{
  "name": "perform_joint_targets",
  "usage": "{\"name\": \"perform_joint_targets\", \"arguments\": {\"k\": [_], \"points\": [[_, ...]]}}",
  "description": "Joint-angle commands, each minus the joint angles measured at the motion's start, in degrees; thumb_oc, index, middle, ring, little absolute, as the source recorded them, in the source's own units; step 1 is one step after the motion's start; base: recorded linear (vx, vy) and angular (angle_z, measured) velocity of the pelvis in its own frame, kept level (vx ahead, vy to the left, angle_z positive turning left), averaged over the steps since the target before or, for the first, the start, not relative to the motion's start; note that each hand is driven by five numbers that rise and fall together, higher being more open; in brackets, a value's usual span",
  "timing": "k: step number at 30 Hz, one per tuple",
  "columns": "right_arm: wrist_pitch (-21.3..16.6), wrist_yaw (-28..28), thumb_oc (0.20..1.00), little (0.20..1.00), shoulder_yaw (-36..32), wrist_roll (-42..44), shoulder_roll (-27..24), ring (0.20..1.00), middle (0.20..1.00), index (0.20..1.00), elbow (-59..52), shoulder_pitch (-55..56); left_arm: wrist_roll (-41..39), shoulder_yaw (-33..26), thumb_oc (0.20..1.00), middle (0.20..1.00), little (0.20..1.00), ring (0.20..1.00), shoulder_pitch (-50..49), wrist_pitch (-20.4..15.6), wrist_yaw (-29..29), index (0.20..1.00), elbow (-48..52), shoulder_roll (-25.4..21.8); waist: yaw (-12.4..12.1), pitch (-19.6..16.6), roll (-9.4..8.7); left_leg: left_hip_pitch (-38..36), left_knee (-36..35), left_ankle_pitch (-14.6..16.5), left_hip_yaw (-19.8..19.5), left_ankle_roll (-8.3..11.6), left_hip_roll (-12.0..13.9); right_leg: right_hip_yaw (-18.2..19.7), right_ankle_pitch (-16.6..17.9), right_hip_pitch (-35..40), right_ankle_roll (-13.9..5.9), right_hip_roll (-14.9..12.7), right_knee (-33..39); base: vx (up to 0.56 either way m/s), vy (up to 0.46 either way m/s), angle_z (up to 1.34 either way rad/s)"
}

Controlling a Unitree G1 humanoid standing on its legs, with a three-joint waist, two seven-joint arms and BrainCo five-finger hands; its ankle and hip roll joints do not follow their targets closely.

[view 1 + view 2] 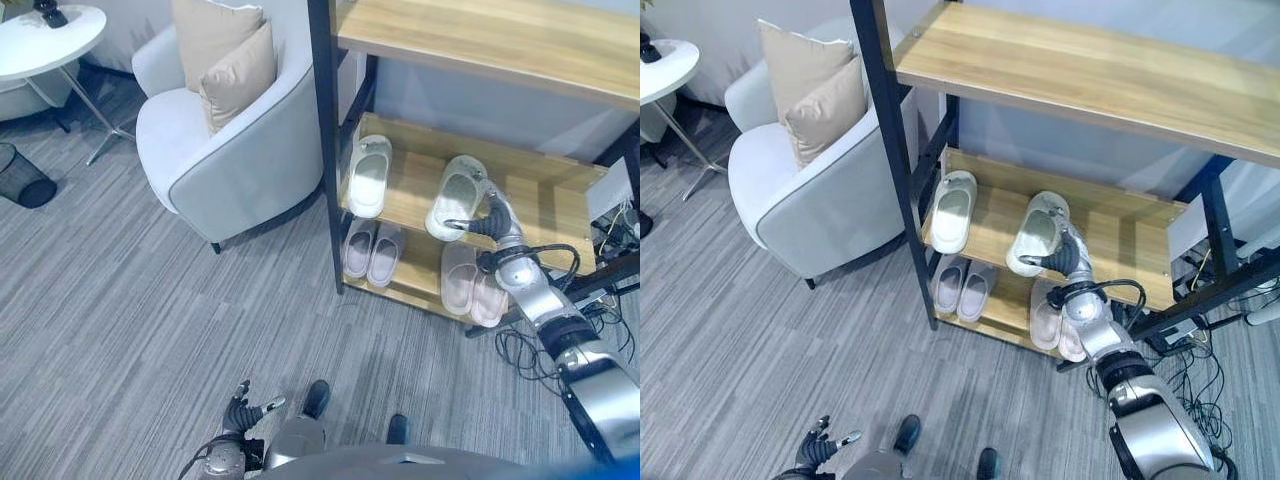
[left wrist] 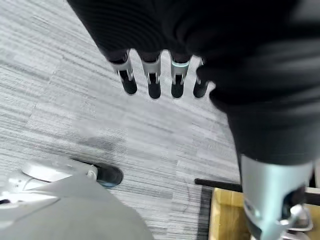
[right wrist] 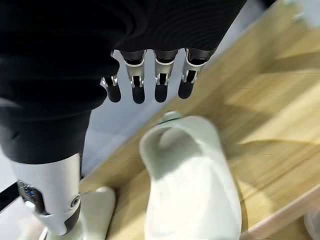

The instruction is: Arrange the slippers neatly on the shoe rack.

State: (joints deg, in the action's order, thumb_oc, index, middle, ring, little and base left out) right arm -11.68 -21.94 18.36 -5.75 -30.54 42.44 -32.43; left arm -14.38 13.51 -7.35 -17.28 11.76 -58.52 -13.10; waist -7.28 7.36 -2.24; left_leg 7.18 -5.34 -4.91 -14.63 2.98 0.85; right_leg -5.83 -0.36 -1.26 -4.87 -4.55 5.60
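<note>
On the shoe rack's middle shelf lie two white slippers: one at the left end, the other further right with its heel over the front edge. My right hand is at that right slipper's heel side. It is open, with straight fingers above the slipper. The left slipper shows beside my thumb. Two pink pairs sit on the bottom shelf. My left hand hangs beside my leg, well above the floor, open, fingers straight.
A pale armchair with two beige cushions stands just left of the rack's black post. A round white table and a black mesh bin are at far left. Cables crowd the rack's right end.
</note>
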Motion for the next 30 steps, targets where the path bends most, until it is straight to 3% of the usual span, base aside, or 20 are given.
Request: {"name": "perform_joint_targets", "arguments": {"k": [1, 9, 16, 20, 30], "points": [[-2.0, -5.4, 1.0, 1.0, -2.4, 1.8, -5.4, 1.0, 1.0, 1.0, -3.1, -4.0, 0.4, 3.5, 1.0, 1.0, 1.0, 1.0, 3.7, -2.5, 1.4, 1.0, -0.5, 0.2, -1.1, -0.2, -0.11, -1.2, 0.3, 4.1, 0.2, -1.02, -3.1, -4.1, -0.1, -1.1, -2.92, -0.5, -0.6, -0.02, 0.035, 0.0], [-2.5, -10.5, 1.0, 1.0, -6.3, 5.9, -10.6, 1.0, 1.0, 1.0, 5.2, -9.0, 0.4, 5.9, 1.0, 1.0, 1.0, 1.0, 4.7, -3.2, 2.0, 1.0, -0.4, 0.7, -1.1, 0.5, 1.3, 3.9, 0.3, 2.4, -1.2, 0.14, -4.0, -5.4, 0.6, -5.4, -3.22, -1.1, -0.6, 0.0, 0.018, 0.1], [-2.9, -9.2, 1.0, 1.0, -3.9, 10.6, -13.6, 1.0, 1.0, 1.0, 10.2, -15.1, -1.4, 6.5, 1.0, 1.0, 1.0, 1.0, 5.6, -3.5, 2.1, 1.0, -0.8, 0.5, -1.6, 1.7, 1.67, 7.1, 0.3, 1.6, -1.1, 0.61, -4.1, -5.4, 1.1, -8.5, -3.62, -1.4, -0.6, 0.01, 0.01, 0.02], [-3.8, -10.0, 1.0, 1.0, -5.2, 13.5, -14.1, 1.0, 1.0, 1.0, 9.6, -16.7, -2.0, 6.9, 1.0, 1.0, 1.0, 1.0, 6.9, -3.9, 2.3, 1.0, 0.1, 0.2, -1.7, 2.1, 1.44, 8.6, 0.3, 1.5, -1.1, 0.82, -4.4, -5.8, 1.2, -9.6, -3.78, -1.6, -0.6, 0.04, 0.024, 0.02], [-2.6, -9.2, 1.0, 1.0, -1.2, 13.1, -18.2, 1.0, 1.0, 1.0, 15.4, -22.4, -3.4, 7.7, 1.0, 1.0, 1.0, 1.0, 8.9, -4.8, 2.8, 1.0, 3.2, -1.4, -2.8, 4.4, 0.04, 12.5, 0.3, 0.6, -2.0, 1.47, -5.0, -7.2, 1.7, -12.5, -4.37, -1.9, -0.6, 0.01, 0.006, 0.06]]}}
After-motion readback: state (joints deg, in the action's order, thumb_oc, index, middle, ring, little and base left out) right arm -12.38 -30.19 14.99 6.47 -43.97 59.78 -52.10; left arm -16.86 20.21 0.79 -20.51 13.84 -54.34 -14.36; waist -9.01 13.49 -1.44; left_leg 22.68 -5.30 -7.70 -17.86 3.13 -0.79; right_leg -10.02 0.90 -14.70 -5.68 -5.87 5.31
